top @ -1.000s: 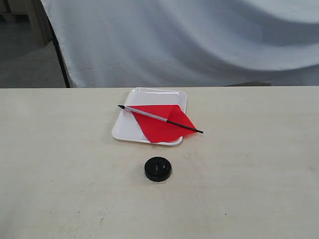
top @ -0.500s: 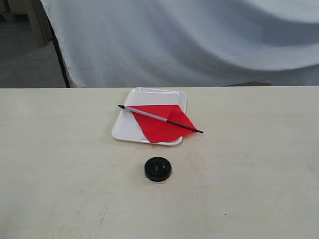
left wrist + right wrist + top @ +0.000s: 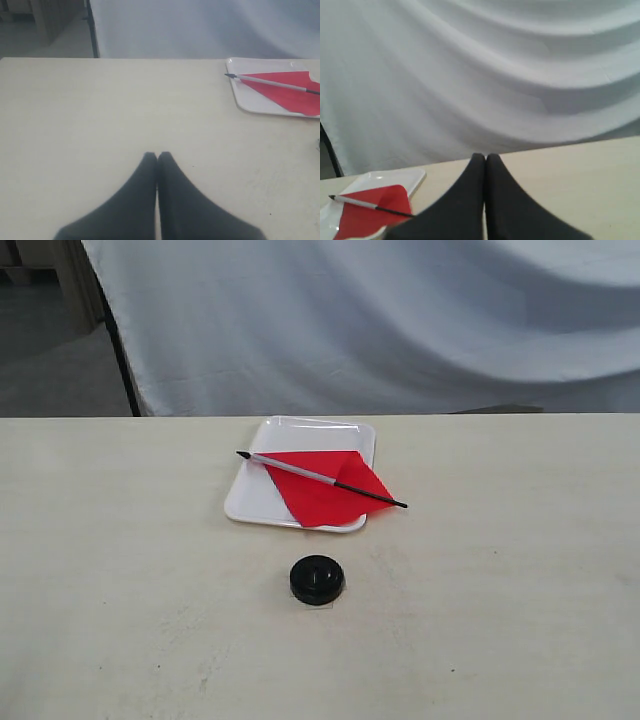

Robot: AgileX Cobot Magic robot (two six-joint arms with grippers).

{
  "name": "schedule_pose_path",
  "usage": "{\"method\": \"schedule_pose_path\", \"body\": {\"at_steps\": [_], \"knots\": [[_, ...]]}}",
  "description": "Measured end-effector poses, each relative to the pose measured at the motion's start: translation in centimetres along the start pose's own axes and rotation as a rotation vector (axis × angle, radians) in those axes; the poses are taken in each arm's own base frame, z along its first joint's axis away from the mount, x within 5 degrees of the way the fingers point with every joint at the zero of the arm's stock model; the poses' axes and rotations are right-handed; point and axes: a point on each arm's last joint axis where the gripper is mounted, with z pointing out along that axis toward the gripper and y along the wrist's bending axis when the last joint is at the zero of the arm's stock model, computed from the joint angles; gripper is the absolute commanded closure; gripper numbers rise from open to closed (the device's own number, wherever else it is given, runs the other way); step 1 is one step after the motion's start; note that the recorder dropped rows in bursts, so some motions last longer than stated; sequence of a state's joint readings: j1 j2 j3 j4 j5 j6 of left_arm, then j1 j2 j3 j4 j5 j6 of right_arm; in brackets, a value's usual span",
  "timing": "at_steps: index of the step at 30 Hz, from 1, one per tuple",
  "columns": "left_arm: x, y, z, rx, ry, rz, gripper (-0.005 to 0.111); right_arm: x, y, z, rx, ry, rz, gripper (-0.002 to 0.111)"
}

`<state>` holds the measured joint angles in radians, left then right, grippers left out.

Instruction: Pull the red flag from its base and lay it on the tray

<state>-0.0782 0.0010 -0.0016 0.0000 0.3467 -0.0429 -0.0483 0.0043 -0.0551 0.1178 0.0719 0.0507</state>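
The red flag [image 3: 325, 490] lies flat across the white tray [image 3: 262, 502], its grey-and-black stick running diagonally and its black end poking past the tray's right rim. The black round base [image 3: 317, 579] stands alone on the table in front of the tray, with nothing in its hole. Neither arm shows in the exterior view. My left gripper [image 3: 157, 155] is shut with nothing in it, far from the tray [image 3: 255, 104] and flag [image 3: 295, 92]. Shut and empty too, my right gripper [image 3: 485, 157] hovers over the table with the flag [image 3: 370, 210] and tray [image 3: 395, 177] off to one side.
A beige table [image 3: 500, 570] carries everything. A pale cloth backdrop [image 3: 400, 320] hangs behind its far edge, with a dark stand pole [image 3: 120, 360] at the left.
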Motion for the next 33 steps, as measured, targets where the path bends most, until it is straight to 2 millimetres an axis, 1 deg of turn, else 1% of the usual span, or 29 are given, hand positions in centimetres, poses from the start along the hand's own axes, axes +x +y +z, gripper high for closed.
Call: {"method": "schedule_pose_path", "body": {"at_steps": [3, 5, 33], "knots": [[0.0, 0.0, 0.0, 0.0, 0.0, 0.0, 0.107, 1.9, -0.3, 0.1, 0.009, 0.079, -0.029, 0.109], [0.0, 0.0, 0.0, 0.0, 0.0, 0.0, 0.107, 2.4, -0.3, 0.1, 0.01, 0.12, -0.044, 0.109], [0.0, 0.0, 0.0, 0.0, 0.0, 0.0, 0.107, 2.9, -0.4, 0.0, 0.011, 0.173, -0.074, 0.109]]}}
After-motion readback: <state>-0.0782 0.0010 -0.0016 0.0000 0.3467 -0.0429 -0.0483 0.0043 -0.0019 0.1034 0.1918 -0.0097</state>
